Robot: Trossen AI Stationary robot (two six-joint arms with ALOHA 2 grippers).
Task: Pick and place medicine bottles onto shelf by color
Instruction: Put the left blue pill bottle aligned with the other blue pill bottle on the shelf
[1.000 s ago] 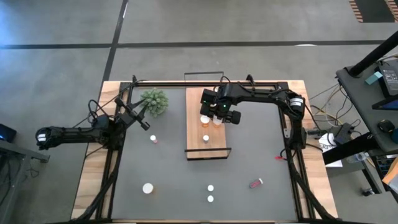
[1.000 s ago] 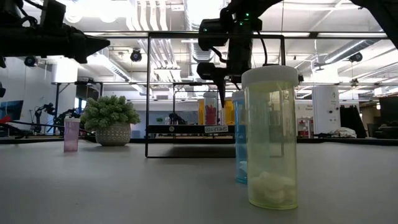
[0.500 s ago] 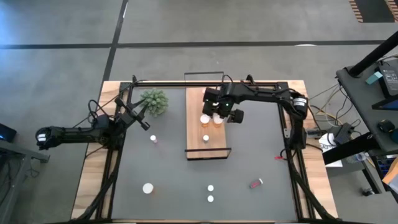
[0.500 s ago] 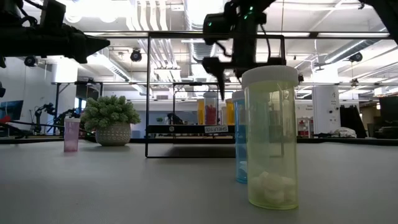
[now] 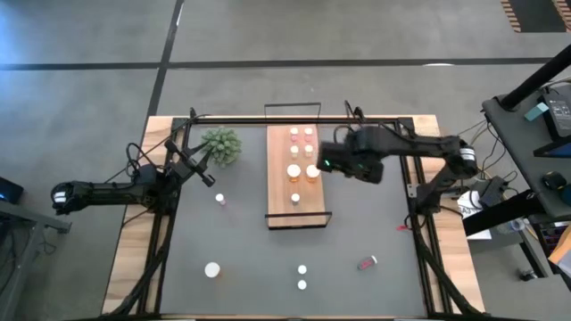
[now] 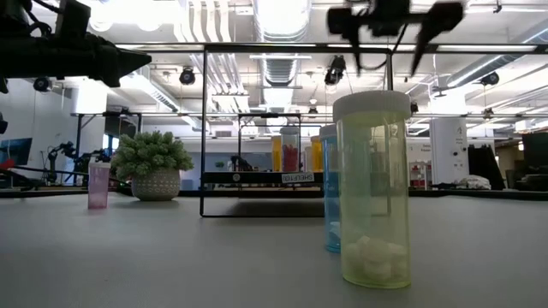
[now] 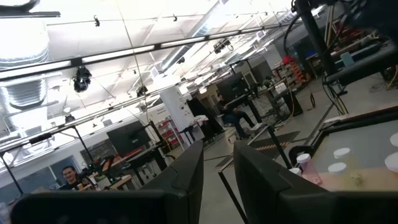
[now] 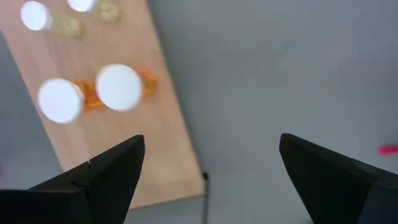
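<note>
The shelf (image 5: 299, 212) is a light-wood board in the middle of the table, and several white-capped medicine bottles stand on it. Two orange ones (image 5: 312, 171) (image 8: 118, 87) are side by side near its middle, with pale ones (image 5: 302, 137) behind them. My right gripper (image 5: 343, 166) (image 8: 211, 168) hangs open above the table, just right of the shelf and clear of every bottle. Loose bottles stand on the table: a pink one (image 5: 220, 199), a wide-capped one (image 5: 212, 268) and two small ones (image 5: 302, 276). A red one (image 5: 367, 262) lies on its side. My left gripper (image 5: 210, 178) waits slightly open at the left, near the plant.
A green spiky plant (image 5: 221, 144) stands at the far left of the table. Black wire rails (image 5: 299, 228) close the shelf's short ends. In the low view a tall yellowish bottle (image 6: 371, 188) and a blue one (image 6: 329, 192) stand close to the camera. Bare grey tabletop lies right of the shelf.
My right gripper has opened and let go of an orange bottle on the shelf. It has then risen and gone toward the table's right edge, off the board. The orange bottle stays upright on the shelf beside the other orange one.
</note>
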